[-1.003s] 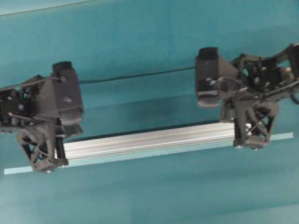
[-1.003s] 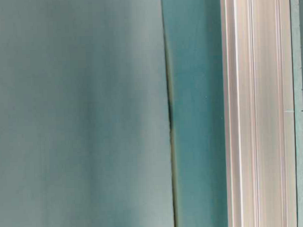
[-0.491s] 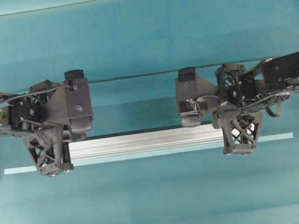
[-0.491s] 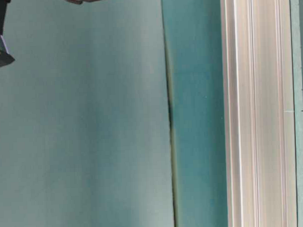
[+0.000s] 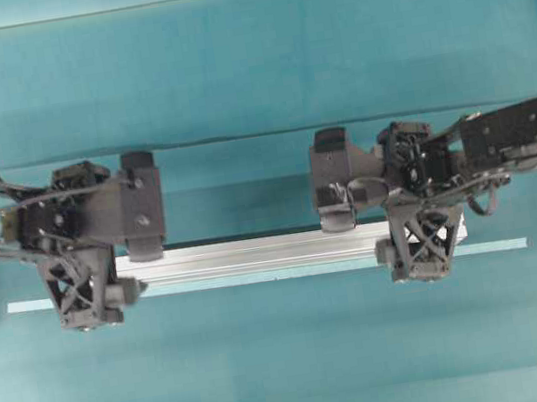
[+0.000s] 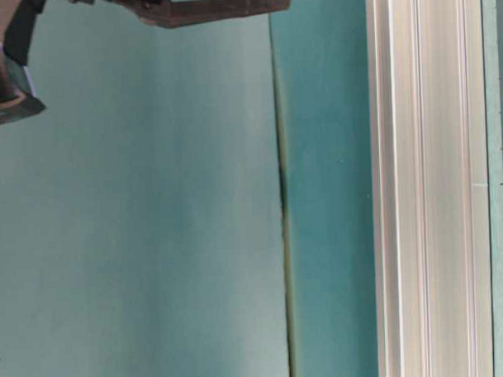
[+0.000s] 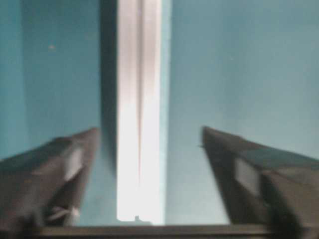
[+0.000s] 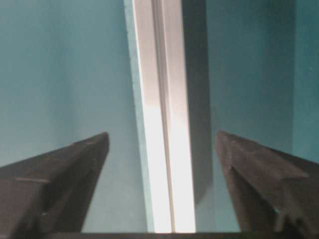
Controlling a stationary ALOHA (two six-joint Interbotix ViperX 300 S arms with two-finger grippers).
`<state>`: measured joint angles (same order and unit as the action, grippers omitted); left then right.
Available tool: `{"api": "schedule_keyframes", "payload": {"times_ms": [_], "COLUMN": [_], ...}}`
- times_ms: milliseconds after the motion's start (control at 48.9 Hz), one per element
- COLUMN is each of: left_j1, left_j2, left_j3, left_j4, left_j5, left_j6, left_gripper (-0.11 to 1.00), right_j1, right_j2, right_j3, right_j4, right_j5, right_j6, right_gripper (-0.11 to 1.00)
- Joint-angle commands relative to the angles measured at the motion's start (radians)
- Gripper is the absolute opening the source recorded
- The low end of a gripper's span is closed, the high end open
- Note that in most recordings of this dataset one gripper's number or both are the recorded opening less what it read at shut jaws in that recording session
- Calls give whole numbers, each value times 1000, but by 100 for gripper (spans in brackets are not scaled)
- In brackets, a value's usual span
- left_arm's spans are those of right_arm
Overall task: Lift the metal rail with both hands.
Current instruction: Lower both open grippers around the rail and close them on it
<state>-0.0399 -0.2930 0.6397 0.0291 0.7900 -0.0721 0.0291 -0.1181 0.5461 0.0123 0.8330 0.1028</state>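
The metal rail [image 5: 256,254] is laid flat on the teal table [image 5: 249,72], lengthwise across the overhead view, just beside a thin pale strip [image 5: 498,247] along its near edge. The L gripper [image 7: 149,137] is seen w/ fingers [image 7: 65,164] spread wide, rail running betw. them untouched; the R gripper [image 8: 162,142] is likewise spread either side of the rail, nothing pinched. In the overhead view both are positioned over the rail, the L gripper at its left end, the R gripper nr its right end.
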Motion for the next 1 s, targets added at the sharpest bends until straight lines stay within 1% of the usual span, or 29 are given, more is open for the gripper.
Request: {"api": "schedule_keyframes", "payload": {"times_ms": [0, 205, 327, 471, 532, 614, 655, 778, 982], "left_j1": [-3, -5, -5, 0, 3, 11, 17, 29, 32], "left_j2": [25, 91, 114, 135, 147, 164, 170, 196, 235], "left_j3": [-12, -25, -11, 12, 20, 32, 37, 38, 40], "left_j4": [2, 2, 3, 2, 3, 2, 2, 2, 2], "left_j5": [-5, -38, -81, -127, -144, -181, -199, -230, -242], "left_j6": [3, 0, 2, 3, 5, 11, 15, 23, 28], "left_gripper": [99, 99, 99, 99, 99, 99, 99, 99, 99], "right_j1": [12, 12, 12, 12, 11, 11, 8, -2, -2], "right_j2": [21, 49, 64, 74, 75, 77, 77, 78, 94], "right_j3": [2, 3, 12, 29, 41, 64, 75, 87, 89], "right_j4": [-5, -6, -11, -11, -18, -51, -58, -61, -61], "right_j5": [-8, -9, -11, -46, -67, -107, -121, -144, -149], "right_j6": [2, -3, -3, -3, -2, 2, 2, 0, -3], "right_gripper": [96, 96, 96, 96, 96, 96, 96, 96, 96]}}
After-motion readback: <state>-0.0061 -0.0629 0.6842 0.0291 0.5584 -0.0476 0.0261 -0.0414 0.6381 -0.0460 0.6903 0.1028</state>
